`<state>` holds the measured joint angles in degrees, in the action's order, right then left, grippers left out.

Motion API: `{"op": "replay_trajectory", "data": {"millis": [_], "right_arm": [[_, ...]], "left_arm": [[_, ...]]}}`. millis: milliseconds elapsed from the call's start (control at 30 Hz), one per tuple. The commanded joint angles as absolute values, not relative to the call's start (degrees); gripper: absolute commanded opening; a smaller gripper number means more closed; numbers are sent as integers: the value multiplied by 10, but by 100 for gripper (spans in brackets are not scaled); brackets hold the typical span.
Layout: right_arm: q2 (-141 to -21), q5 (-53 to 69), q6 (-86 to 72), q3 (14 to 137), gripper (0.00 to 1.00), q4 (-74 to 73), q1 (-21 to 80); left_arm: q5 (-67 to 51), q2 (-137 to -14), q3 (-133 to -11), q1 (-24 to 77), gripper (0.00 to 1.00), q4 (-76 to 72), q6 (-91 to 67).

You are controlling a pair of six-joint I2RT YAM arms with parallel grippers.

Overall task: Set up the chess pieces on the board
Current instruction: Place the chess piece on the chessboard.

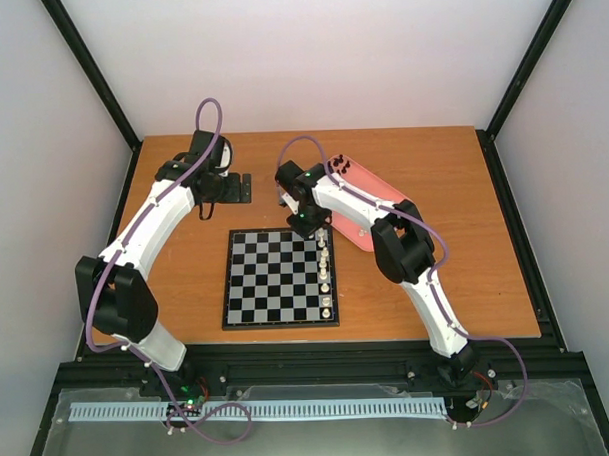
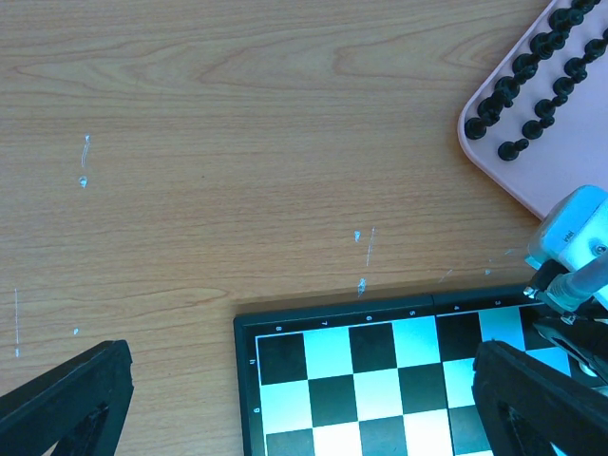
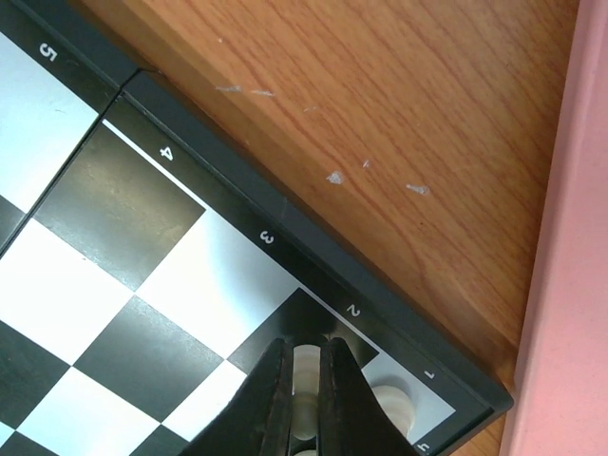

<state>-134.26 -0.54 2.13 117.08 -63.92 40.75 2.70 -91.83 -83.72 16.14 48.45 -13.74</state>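
The board point(image 1: 261, 280) lies in the middle of the table. Several cream-white chess pieces point(image 1: 327, 272) stand along its right-hand edge. My right gripper point(image 1: 306, 226) is low over the board's far right corner. In the right wrist view it point(image 3: 304, 359) is shut on a white piece point(image 3: 306, 366) above the dark square by the number 2, and another white piece point(image 3: 391, 404) stands on the corner square beside it. My left gripper point(image 1: 228, 188) hovers beyond the board's far left corner point(image 2: 249, 328), open and empty, with its fingers point(image 2: 66, 404) wide apart.
A pink tray point(image 1: 378, 197) at the far right of the board holds several black pieces point(image 2: 537, 85). In the right wrist view its rim point(image 3: 570, 285) lies close to the board's corner. Wooden table point(image 2: 209, 171) surrounds the board.
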Motion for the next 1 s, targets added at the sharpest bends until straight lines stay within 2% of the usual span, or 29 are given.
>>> {"op": "replay_trajectory", "data": {"millis": [0,333,567,967], "right_arm": [[-1359,-9,21,1186,4,-632,405],[-1363,2,21,1182,5,-633,405],[-1362,-1,20,1182,23,-630,405],[-1336,-8,24,1220,30,-631,405]], "left_arm": [[22,-927,-849,162,100,475,-140],[22,-928,-846,162,100,475,-141],[20,-931,-849,162,100,474,-142],[20,-933,-850,162,100,473,-143]]}}
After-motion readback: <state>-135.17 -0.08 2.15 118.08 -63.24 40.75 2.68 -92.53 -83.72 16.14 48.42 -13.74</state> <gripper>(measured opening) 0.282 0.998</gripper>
